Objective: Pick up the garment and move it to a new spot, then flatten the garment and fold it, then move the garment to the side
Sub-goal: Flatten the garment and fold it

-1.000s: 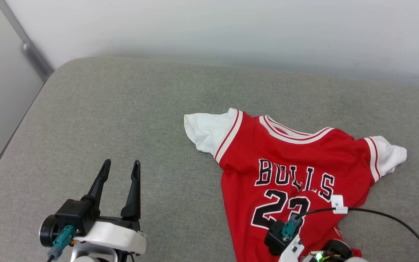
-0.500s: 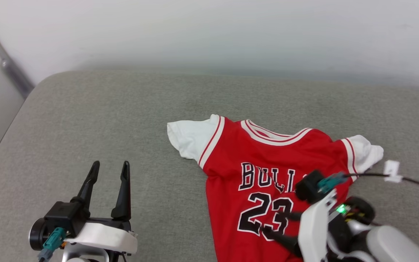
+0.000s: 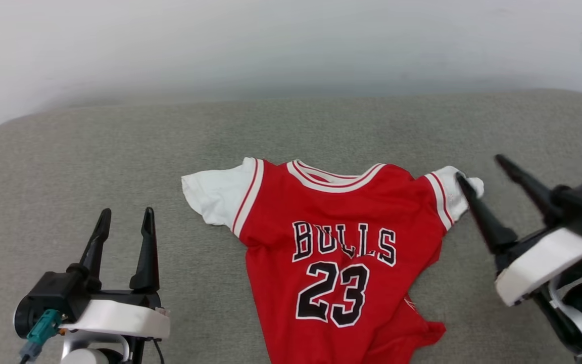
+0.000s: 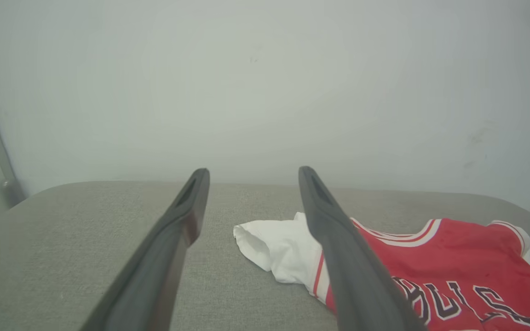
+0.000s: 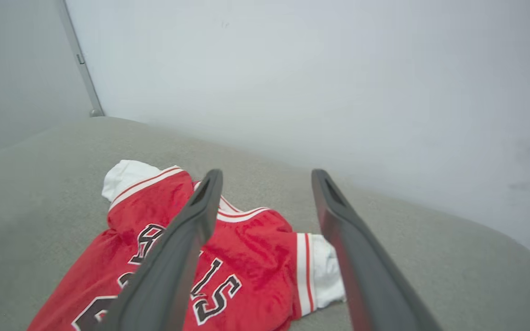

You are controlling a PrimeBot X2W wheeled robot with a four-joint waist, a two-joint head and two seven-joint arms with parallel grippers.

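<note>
Left gripper [image 3: 126,212] and right gripper [image 3: 480,169] flank the garment [image 3: 341,222], both spread, empty; rumpled at its near edge, it may fold crooked unless smoothed.

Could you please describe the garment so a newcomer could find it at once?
On the grey cushioned surface, the garment lies between the left gripper and the right gripper. It is the one red thing, printed BULLS 23 in black, with white short sleeves.

A grey fabric cushion [image 3: 119,151] has rounded far corners. The garment [image 3: 341,212] lies on it midway between the side edges, print up, collar toward the far edge.
</note>
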